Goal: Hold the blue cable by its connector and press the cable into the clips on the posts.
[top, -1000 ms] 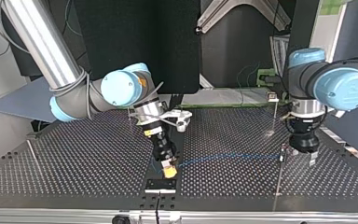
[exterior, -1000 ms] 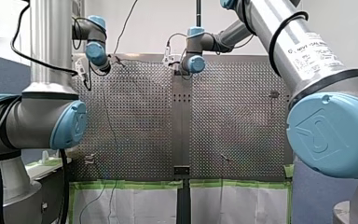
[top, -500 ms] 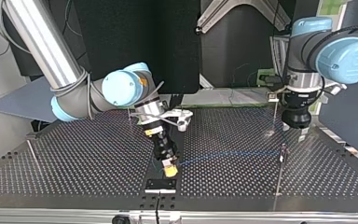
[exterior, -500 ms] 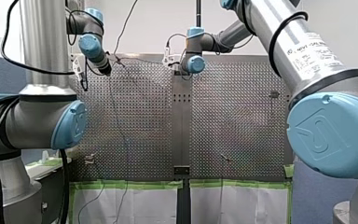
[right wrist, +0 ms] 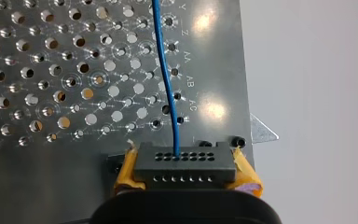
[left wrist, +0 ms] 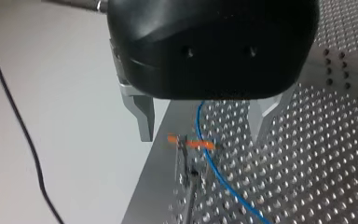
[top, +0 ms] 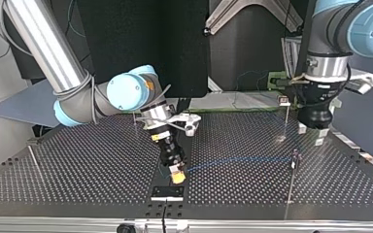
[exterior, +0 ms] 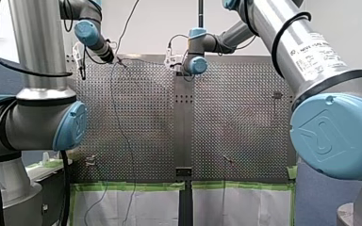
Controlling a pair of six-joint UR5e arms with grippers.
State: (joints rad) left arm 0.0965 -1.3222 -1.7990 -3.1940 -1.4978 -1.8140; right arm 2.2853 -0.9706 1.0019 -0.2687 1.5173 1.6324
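Observation:
In the top view my right gripper [top: 177, 177], with yellow pads, is shut on the black connector [right wrist: 186, 165] low over the table's near middle. The blue cable [top: 238, 161] runs from it to the clip on a thin post [top: 295, 156] at the view's right. My left gripper [top: 311, 136] hangs open above and behind that post, holding nothing. In the left wrist view its metal fingers [left wrist: 142, 116] stand wide apart over the orange clip [left wrist: 189, 142], with the blue cable [left wrist: 223, 182] passing through the clip. In the right wrist view the blue cable [right wrist: 165, 74] leaves the connector straight ahead.
A black plate [top: 167, 192] sits at the table's near edge, just in front of my right gripper. A second post with a clip [top: 285, 103] stands behind my left gripper. Another thin post [top: 34, 162] leans at the top view's left. Green tape [exterior: 132, 186] lines the table's edge in the front view.
My left arm has lifted away from the post and drawn back, its gripper staying open. My right arm and the connector have not moved.

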